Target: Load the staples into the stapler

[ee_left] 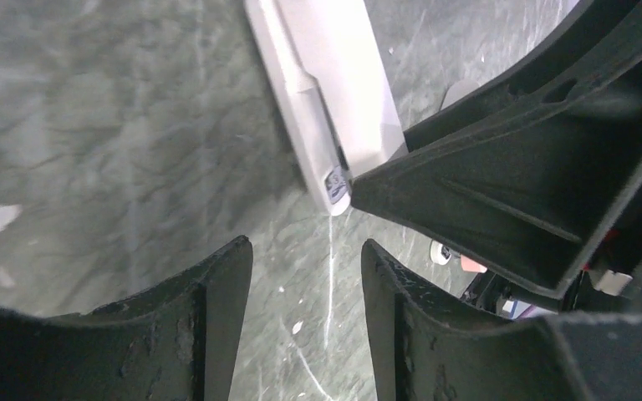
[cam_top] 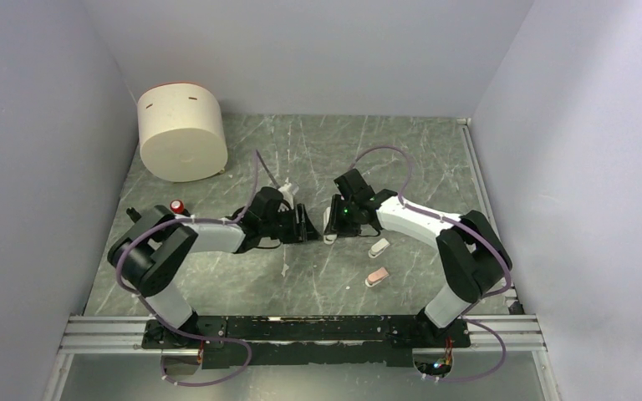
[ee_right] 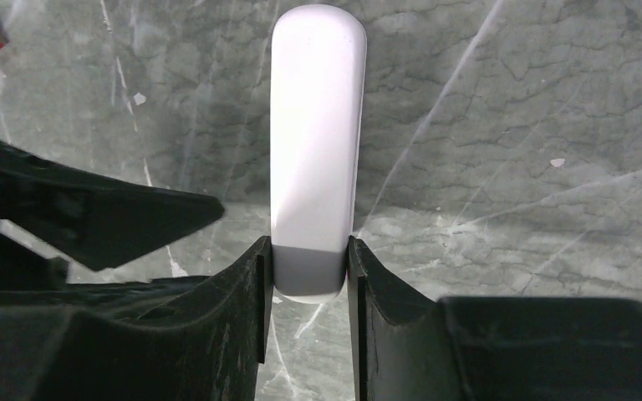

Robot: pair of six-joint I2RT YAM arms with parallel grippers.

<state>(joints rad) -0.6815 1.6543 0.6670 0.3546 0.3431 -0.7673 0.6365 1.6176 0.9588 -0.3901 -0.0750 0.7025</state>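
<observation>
- Right wrist view: the slim white elongated plastic stapler (ee_right: 316, 142) is pinched at its near end between the two black fingers of the right hand (ee_right: 309, 255). Its long axis runs straight out from that hand over the grey-green marbled table (ee_right: 510, 125). Whether it touches the table I cannot tell.
- Left wrist view: the left hand (ee_left: 307, 255) is spread, with nothing between its fingers. The stapler's metal-tipped end lies just beyond the gap, and its body slants away from there.
- The left hand is free and faces the stapler almost end-on. I judge that the next move, opening the stapler, turns on lining that gap up with the tip.
- Top view: the small red-and-white box of staples (cam_top: 177, 205) sits well apart from the stapler, out past the left arm. The dark staple block I cannot make out.
- A short white stubby piece (cam_top: 379, 247) and a pink stubby piece (cam_top: 377, 277) lie near the stapler, on the right arm's side.
</observation>
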